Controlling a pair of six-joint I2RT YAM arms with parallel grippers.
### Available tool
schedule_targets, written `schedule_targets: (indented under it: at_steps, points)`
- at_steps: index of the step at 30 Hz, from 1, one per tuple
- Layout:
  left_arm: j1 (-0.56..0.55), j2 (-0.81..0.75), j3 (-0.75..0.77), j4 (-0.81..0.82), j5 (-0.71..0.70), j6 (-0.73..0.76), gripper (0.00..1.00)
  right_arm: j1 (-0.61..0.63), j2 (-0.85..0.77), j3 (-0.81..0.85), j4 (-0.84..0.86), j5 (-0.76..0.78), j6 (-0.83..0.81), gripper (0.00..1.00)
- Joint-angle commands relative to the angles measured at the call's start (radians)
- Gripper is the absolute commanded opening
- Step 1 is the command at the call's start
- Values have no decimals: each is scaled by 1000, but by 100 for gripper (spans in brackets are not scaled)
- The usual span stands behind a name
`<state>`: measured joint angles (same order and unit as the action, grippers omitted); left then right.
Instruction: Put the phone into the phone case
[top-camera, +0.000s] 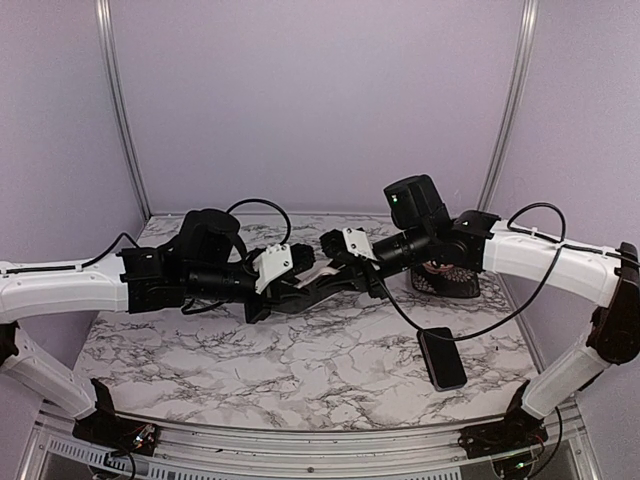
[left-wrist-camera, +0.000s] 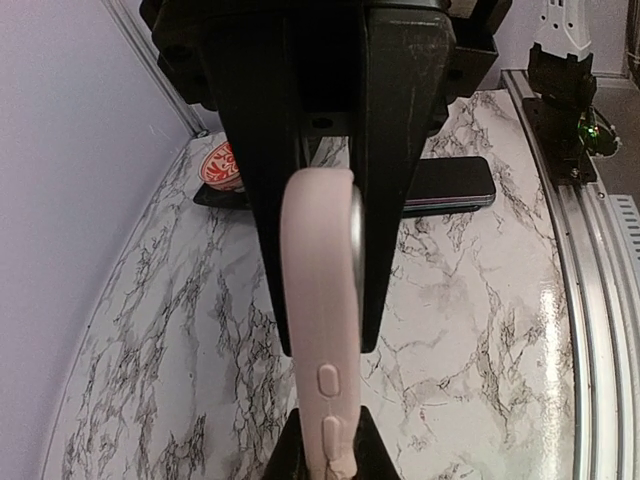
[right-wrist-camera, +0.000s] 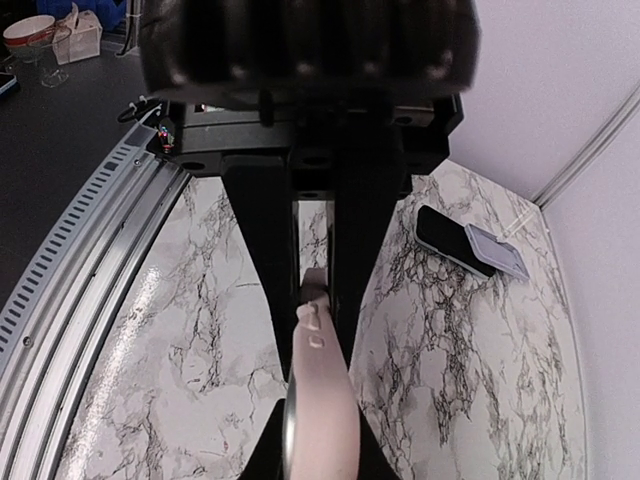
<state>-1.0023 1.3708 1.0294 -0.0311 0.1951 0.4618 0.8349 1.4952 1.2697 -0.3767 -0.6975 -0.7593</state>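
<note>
**A:** So, which step is in hand?

**B:** Seating the phone, by my reading. In mid-air over the middle of the marble table (top-camera: 250, 370), the left gripper (left-wrist-camera: 326, 338) and the right gripper (right-wrist-camera: 312, 345) meet nose to nose. Each has its fingers drawn narrow, pinching the pink case (left-wrist-camera: 318, 270) edge-on. A silvery rim (left-wrist-camera: 356, 232) lies tight along the case's side. I take it for the phone, but I cannot tell whether it is partly or fully in.

**A:** And the next move?

**B:** Probably a firm squeeze along whichever edge is not yet home, while the other gripper braces the case.

**A:** What does one camera show that another misses?

**B:** Only the wrist views show the case's moulded side buttons and that rim. The top view gives just a pale sliver between black fingers. The top view also places a dark slab (top-camera: 443, 357), phone-shaped, flat on the table at four o'clock from the grippers, well apart.
</note>
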Motion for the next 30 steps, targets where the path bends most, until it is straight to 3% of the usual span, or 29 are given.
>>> schedule_targets:
  at_steps: [1, 2, 4, 9, 13, 18, 20, 24, 30]
  points:
    - [-23, 1, 2, 33, -81, 1, 0, 10, -9, 47, 57, -1, -4, 23]
    - [-26, 2, 0, 33, -103, 6, 0, 9, -7, 47, 61, 21, 11, 45]
    - [-28, -1, -2, 44, -120, 1, 0, 11, -4, 46, 61, 52, 29, 66]
    - [-24, -60, -59, 174, -121, -101, 0, 3, -31, 14, 95, 102, 119, 75]
    - [-21, -99, -86, 253, -6, -146, 0, -22, -93, -59, 263, 53, 277, 81]
    - [-21, -78, -83, 252, 8, -155, 0, 5, -108, -116, 423, -63, 351, 56]
    - [-21, -82, -78, 252, 22, -162, 0, 10, -91, -111, 404, -70, 341, 46]
    - [-21, -87, -75, 252, 33, -169, 0, 10, -63, -88, 338, -75, 318, 16]
    - [-21, -98, -74, 260, 45, -188, 0, 10, -72, -56, 247, -53, 250, 6]
